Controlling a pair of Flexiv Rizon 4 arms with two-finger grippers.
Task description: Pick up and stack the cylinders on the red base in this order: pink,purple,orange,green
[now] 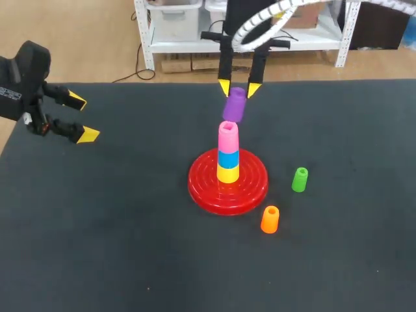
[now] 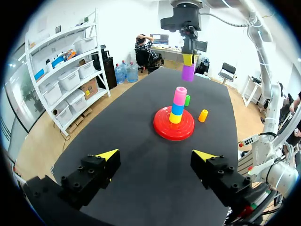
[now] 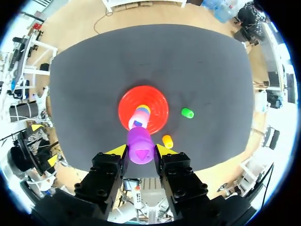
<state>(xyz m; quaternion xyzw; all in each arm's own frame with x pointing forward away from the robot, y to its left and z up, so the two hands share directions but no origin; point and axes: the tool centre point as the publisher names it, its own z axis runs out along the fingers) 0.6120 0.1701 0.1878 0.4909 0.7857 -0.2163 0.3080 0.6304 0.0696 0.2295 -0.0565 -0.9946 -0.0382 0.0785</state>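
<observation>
R gripper [image 1: 238,88] is clamped on the purple cyl [image 1: 234,105], one yellow tip on each side of its upper end, fingers only as far apart as the cyl is wide. It hangs in the air over the red base [image 1: 201,188], above the pink cyl [image 1: 228,136] and not touching it. Pink cyl tops the stack at the base's middle, w/ a blue ring [image 1: 227,158] and a yellow ring [image 1: 227,173] under it.

Key relation: purple cyl's long axis is approx upright, maybe tipped a little, lower end toward pink's top. In head view it sits above pink and a touch right/far of it. In R wrist view pink's top shows just ahead of purple, not straight under. My read: a small shift toward the near side, then straight down. Height vs offset can't be told apart for sure, though.

R arm is the one placed for this. L gripper [image 1: 82,117] is well apart over the far-left of the table [image 1: 97,227], fingers wide open, nothing in them.

Orange cyl [image 1: 270,219] sits just off the base's near-right rim. Green cyl [image 1: 299,179] is right of the base, apart from it.

Purple's lower end shows in head and L wrist views. Can't see whether a post runs up inside the stack. Gap between purple and pink is hard to gauge.
</observation>
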